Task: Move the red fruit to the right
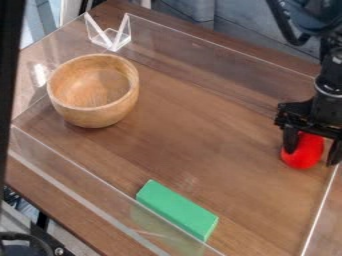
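The red fruit [306,150] rests on the wooden table near its right edge. My gripper [309,136] points straight down over it, its black fingers [287,133] standing open on either side of the fruit's upper part. The fruit's top is hidden behind the gripper; only its lower red body shows. I cannot tell whether the fingers touch it.
A wooden bowl [92,90] stands at the left. A flat green block [175,209] lies near the front edge. A clear plastic wall [80,185] runs around the table, with a clear folded piece [108,34] at the back left.
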